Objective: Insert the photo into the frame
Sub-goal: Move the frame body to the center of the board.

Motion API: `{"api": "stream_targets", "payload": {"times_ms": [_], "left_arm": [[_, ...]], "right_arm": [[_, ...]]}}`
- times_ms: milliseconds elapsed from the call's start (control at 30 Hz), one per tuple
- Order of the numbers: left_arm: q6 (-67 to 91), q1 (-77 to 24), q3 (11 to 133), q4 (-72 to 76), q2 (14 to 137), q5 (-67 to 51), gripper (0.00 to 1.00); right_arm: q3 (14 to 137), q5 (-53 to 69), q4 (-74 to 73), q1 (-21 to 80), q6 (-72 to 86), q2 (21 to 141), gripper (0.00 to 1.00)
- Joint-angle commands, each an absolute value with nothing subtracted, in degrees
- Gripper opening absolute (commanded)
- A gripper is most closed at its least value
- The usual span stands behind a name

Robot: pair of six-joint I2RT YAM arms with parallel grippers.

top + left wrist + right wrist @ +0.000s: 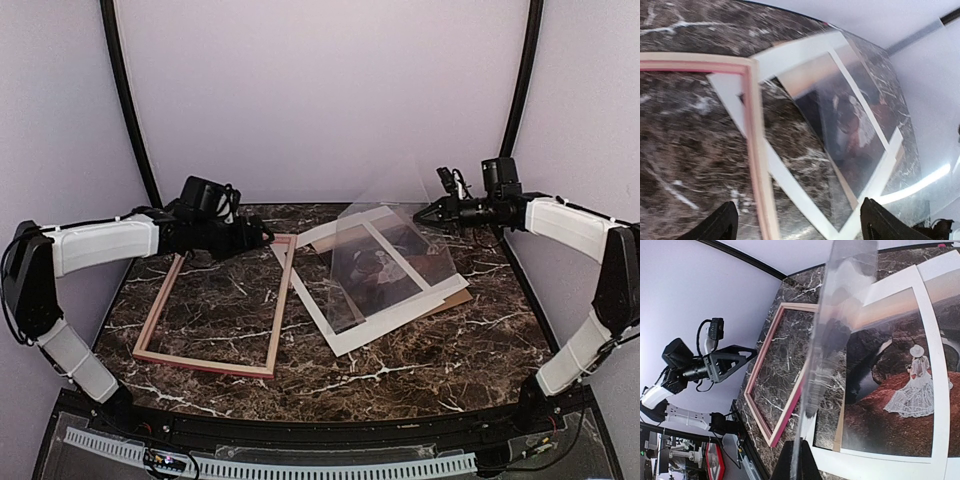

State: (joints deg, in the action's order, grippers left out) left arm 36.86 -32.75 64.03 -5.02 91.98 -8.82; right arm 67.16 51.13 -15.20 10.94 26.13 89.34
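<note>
Right wrist, clear pane (840, 315) across photo (890, 365), frame (786, 416) alongside

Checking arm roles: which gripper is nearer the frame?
Left. The left gripper hovers open at the frame's far right corner; the right gripper is off past the photo, holding up a clear pane.

Two robot arms, the left arm (100, 245) and the right arm (572, 225), share one marble table (420, 370). Also in shot are one pink-faced frame (203, 362), one white-bordered photo (900, 390), one clear pane (845, 300) and one brown board (455, 298).
</note>
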Motion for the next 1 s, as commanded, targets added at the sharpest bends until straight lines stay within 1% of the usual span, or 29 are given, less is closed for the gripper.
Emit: {"api": "stream_targets", "payload": {"times_ms": [0,167,300,533,667,800,867,933,967], "left_arm": [[26.2,-23.4,64.7,-19.6,87.2,-4.9,0.88],[21.2,-14.6,65.8,-25.3,88.4,0.3,0.9],[17.7,-8.2,68.1,-29.6,92.9,4.3,0.9],[12.4,-5.3,74.2,-33.7,102.8,13.4,0.87],[10.7,-4.9,76.5,-35.7,107.4,15.6,0.82],[10.0,-4.8,77.1,-36.8,110.2,18.1,0.75],[10.0,-4.8,76.7,-37.0,110.9,19.0,0.71],[9.9,-4.9,76.1,-37.0,110.9,19.4,0.64],[10.0,-4.9,75.8,-37.0,110.8,19.1,0.59]], "right_arm": [[65.8,55.4,-8.9,10.8,31.5,86.4,0.0],[65.8,57.5,-5.4,11.5,34.6,84.1,0.0],[65.0,58.3,-3.7,12.2,35.8,83.3,0.0],[63.4,58.2,-2.6,13.0,36.0,82.1,0.0],[62.6,57.9,-2.8,13.2,35.4,81.7,0.0],[62.4,57.5,-3.4,13.2,35.2,81.2,0.0],[62.4,57.1,-3.8,13.2,35.0,81.2,0.0],[62.4,57.0,-3.8,13.3,35.0,81.3,0.0],[62.4,56.9,-4.0,13.2,35.0,81.2,0.0]]}}
